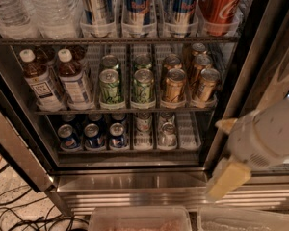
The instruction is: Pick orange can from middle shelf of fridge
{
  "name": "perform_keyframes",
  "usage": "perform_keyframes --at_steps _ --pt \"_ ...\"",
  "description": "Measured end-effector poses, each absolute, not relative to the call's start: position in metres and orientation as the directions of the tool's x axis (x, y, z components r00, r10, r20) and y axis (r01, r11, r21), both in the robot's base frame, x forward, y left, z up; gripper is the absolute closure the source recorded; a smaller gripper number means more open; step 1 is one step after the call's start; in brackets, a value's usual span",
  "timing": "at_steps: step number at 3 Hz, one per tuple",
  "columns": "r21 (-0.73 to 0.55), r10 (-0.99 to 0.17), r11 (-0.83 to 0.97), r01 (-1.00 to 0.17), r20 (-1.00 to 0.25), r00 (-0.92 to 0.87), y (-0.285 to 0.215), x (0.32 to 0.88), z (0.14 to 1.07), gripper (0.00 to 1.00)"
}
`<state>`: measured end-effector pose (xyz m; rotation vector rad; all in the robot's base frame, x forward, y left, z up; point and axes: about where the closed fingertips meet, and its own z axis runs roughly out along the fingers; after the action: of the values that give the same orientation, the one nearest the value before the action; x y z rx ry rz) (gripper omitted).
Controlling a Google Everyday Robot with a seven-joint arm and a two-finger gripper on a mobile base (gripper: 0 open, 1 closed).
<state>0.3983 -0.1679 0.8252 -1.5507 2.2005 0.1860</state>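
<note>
The fridge [130, 183] stands open before me, its racks in view. On the middle shelf [125, 111] stand two brown tea bottles [41, 83] at the left, green cans [111, 86] in the middle, and orange cans [174, 85] in two lanes at the right, several deep. The front orange cans stand upright at the shelf's front edge. My gripper [226, 153] is at the lower right, in front of the fridge's right door frame, below and right of the orange cans and apart from them. Its two beige fingers [229, 179] stand apart and hold nothing.
A red Coca-Cola can [221, 4], tall blue-silver cans [137, 6] and water bottles [48, 8] fill the rack above. Blue Pepsi cans [70, 136] sit on the rack below. The dark door edge [260, 57] is at the right. Clear bins [139, 219] and floor cables [19, 211] lie below.
</note>
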Motion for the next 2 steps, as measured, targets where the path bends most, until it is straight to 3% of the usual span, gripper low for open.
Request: perform_keyframes --at_steps 1,2 --pt "-0.123 -0.781 0.379 -0.917 -0.574 -0.246 -0.142 0.384 0.78 0.0" --pt "-0.161 -0.605 0.433 -0.887 -0.781 -0.154 -0.105 0.404 0.779 0.0"
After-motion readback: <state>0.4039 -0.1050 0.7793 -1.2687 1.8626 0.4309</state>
